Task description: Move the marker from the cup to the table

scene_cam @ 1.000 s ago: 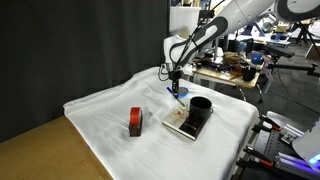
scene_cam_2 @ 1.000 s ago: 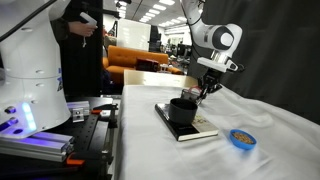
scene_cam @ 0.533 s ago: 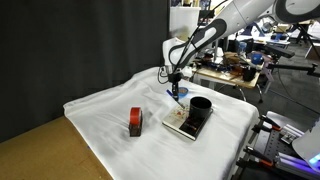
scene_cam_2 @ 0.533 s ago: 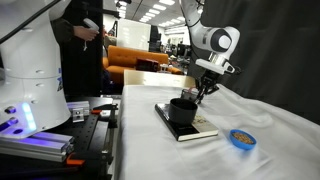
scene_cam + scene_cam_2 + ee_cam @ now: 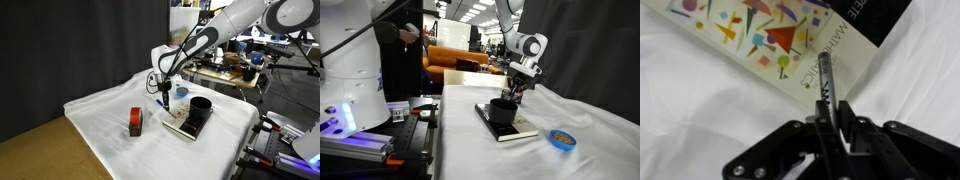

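Observation:
My gripper [image 5: 163, 93] is shut on a dark marker [image 5: 828, 85] and holds it above the white cloth, to the side of the black cup [image 5: 200, 105]. The cup stands on a book [image 5: 185, 125] with a colourful cover [image 5: 770, 35]. In the wrist view the marker sticks out from between the fingers [image 5: 830, 125], its tip over the book's edge. In an exterior view the gripper [image 5: 517, 88] hangs just behind the cup [image 5: 501, 109].
A red and black tape measure [image 5: 135, 121] lies on the white cloth [image 5: 110, 130]. A blue bowl [image 5: 559, 138] lies on the cloth and also shows in an exterior view [image 5: 181, 91]. Cluttered benches stand behind the table.
The gripper has moved with the marker away from the cup, sideways over the cloth, and a little lower.

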`<state>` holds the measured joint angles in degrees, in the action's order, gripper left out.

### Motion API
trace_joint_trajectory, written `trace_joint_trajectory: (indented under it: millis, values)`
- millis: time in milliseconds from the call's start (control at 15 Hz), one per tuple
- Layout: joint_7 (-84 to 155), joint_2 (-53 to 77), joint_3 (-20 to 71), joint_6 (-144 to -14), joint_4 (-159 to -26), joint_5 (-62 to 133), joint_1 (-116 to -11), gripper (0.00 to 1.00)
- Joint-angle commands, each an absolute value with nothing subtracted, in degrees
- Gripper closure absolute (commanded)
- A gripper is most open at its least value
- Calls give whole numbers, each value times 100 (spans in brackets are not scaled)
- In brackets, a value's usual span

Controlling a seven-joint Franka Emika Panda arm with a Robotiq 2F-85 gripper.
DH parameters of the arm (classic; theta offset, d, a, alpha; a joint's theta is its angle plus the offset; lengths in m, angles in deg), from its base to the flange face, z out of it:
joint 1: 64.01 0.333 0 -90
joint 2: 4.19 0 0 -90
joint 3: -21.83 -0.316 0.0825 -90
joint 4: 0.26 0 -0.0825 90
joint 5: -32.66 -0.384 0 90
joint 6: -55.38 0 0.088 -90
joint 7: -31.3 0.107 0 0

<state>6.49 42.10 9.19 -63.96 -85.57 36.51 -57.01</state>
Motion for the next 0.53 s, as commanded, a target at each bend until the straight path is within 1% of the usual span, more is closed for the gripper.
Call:
trace_joint_trajectory:
  millis: [0, 467]
  values:
    - [356, 4548, 784, -5946, -7906, 3610, -5579, 96]
    - [203, 4628, 749, -5588, -7676, 3620, -5442, 96]
